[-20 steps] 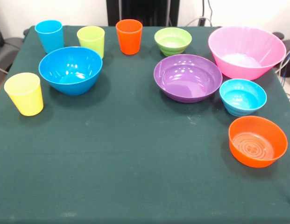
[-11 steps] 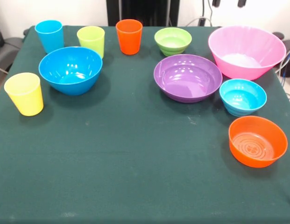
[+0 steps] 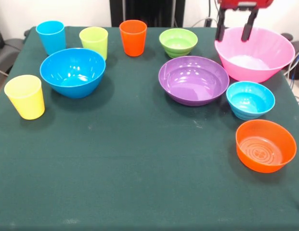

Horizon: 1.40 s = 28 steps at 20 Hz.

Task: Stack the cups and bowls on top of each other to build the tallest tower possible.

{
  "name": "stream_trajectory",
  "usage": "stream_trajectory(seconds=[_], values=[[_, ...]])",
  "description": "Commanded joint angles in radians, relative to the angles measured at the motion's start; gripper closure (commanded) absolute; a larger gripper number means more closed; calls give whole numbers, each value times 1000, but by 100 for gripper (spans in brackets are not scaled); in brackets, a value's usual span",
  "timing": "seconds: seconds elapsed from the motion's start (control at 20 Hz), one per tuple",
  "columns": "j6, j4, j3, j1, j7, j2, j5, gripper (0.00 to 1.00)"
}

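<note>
The pincer [image 3: 233,37] hangs wide and empty at the far rim of the pink bowl [image 3: 257,60], its two fingers straddling open air just above the bowl's left side. That bowl lies directly below, so the coming move is probably a straight drop. Nothing is stacked yet: the purple bowl [image 3: 193,80], light-blue bowl [image 3: 250,99] and orange bowl [image 3: 265,145] sit apart on the counter [image 3: 139,168]; the cups [image 3: 94,41] stand well left.
</note>
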Motion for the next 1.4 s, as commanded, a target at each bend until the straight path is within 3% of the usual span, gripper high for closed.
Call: stream_trajectory(seconds=[0.05,0.75,1.4], values=[[-50,-105,52,-27,90,132,-35,0],[-70,-192,80,-59,66,240,-35,0],[-72,-267,81,-32,95,302,-17,0]])
